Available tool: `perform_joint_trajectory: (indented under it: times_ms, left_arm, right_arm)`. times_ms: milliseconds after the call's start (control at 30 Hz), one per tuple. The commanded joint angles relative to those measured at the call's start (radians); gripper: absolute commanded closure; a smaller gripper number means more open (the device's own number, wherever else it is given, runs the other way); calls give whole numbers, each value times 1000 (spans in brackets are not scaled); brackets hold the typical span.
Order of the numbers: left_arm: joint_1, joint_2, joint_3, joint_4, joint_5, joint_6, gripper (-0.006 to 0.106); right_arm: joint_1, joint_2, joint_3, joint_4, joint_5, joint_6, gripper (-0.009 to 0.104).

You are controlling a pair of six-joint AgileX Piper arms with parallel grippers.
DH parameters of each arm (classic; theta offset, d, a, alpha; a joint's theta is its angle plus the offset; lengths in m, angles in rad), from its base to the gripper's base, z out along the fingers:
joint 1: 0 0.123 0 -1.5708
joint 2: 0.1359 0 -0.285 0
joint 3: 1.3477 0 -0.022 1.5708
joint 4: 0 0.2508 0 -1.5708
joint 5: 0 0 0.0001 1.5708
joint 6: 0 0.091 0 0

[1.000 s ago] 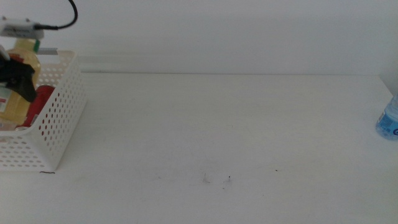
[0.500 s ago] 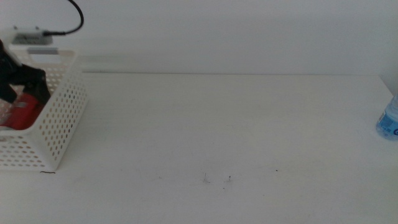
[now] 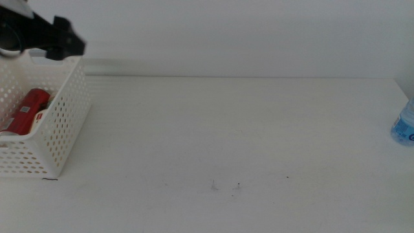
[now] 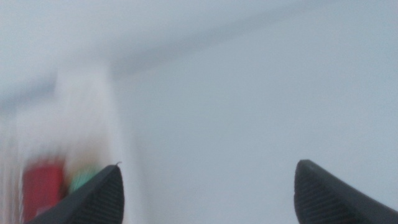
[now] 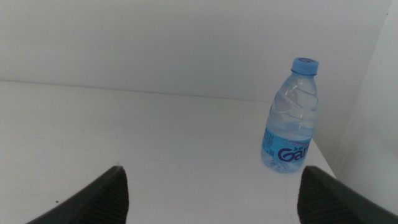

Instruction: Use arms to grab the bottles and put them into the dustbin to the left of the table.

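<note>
The white perforated dustbin [image 3: 62, 123] stands at the table's left edge. The slim red can [image 3: 26, 110] lies inside it; it shows as a red blur in the left wrist view [image 4: 42, 186]. The yellow juice bottle is hidden. My left gripper [image 3: 72, 44] hovers above the dustbin's far rim, open and empty [image 4: 208, 180]. The clear water bottle [image 3: 404, 126] with its blue cap stands upright at the table's far right edge. My right gripper [image 5: 211, 180] is open and empty, raised over the table, with the water bottle [image 5: 291, 118] ahead of it and apart from it.
The white table [image 3: 226, 129] has a few small dark specks [image 3: 226, 186] near the front middle. A white wall runs behind the table. The left wrist view is blurred by motion.
My left gripper held the yellow juice bottle in the dustbin, opened, and has now risen above the rim without the bottle. The water bottle has not moved.
</note>
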Motion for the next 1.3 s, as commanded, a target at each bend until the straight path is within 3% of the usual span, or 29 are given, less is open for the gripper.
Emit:
perform_joint_trajectory:
  times_ms: [0,300,467,700,1267]
  left_arm:
    - [-69,-181,142,-61,-157,47,7]
    - [-255,-576,373,-142,4,29,7]
    - [-370,-611,361,13,82,-199,7]
    - [-573,-634,320,180,67,-371,7]
    - [-602,-634,314,198,6,-363,7]
  right_arm:
    - [-8,-5,3,-7,-7,-2,16]
    - [-8,-5,3,-7,-7,-2,16]
    - [-8,-5,3,-7,-7,-2,16]
    - [-8,-5,3,-7,-7,-2,16]
    - [-8,-5,3,-7,-7,-2,16]
